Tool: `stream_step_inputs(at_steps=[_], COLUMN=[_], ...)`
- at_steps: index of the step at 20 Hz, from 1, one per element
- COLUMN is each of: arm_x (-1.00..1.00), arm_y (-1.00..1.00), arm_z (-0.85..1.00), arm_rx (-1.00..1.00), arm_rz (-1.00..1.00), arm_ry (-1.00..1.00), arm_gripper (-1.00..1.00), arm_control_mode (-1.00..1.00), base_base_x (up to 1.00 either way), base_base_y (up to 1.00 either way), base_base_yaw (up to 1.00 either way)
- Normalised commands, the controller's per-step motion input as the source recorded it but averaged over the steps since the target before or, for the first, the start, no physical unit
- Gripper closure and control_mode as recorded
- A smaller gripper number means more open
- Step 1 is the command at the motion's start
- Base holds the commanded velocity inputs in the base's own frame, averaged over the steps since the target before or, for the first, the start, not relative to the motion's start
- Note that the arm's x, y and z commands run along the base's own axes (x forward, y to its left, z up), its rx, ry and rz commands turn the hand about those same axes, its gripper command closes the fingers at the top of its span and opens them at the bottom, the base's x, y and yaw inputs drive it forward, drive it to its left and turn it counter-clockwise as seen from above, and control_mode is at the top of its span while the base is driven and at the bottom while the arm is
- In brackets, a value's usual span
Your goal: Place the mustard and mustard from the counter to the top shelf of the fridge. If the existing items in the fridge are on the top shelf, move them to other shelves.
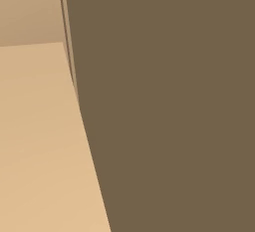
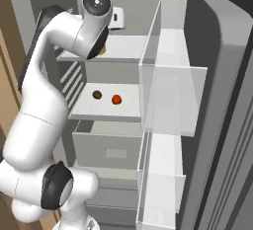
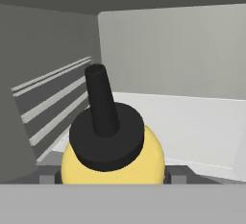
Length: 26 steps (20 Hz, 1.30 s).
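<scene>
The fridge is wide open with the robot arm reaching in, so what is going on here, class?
The white arm reaches into the open fridge at the level of its top shelf. In the hand view, the claw holds the mustard bottle with the dark nozzle above that white shelf, its fingers either side of the bottle. One shelf lower lie a small dark brown lump and an orange-red ball, side by side and apart.
</scene>
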Motion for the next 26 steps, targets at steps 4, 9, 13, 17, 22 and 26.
stream_step_inputs(at_steps=[4,9,13,17,22,26], arm_x=[0.77,0.80,0.87,0.91,0.91,0.91], arm_y=[0.00,-0.04,-0.11,-0.11,-0.09,-0.10], arm_z=[-0.28,-0.28,-0.13,-0.14,-0.24,-0.22], arm_rx=[-0.01,0.00,0.00,0.00,0.00,0.00], arm_rz=[0.00,0.00,0.00,0.00,0.00,0.00], arm_ry=[0.00,0.00,0.00,0.02,0.05,0.08], arm_gripper=[1.00,1.00,1.00,1.00,1.00,1.00], arm_control_mode=[-1.00,-1.00,-1.00,-1.00,-1.00,-1.00], base_base_x=[0.00,0.00,0.00,0.00,0.00,0.00], base_base_y=[0.00,0.00,0.00,0.00,0.00,0.00], base_base_yaw=[0.00,0.00,0.00,0.00,0.00,0.00])
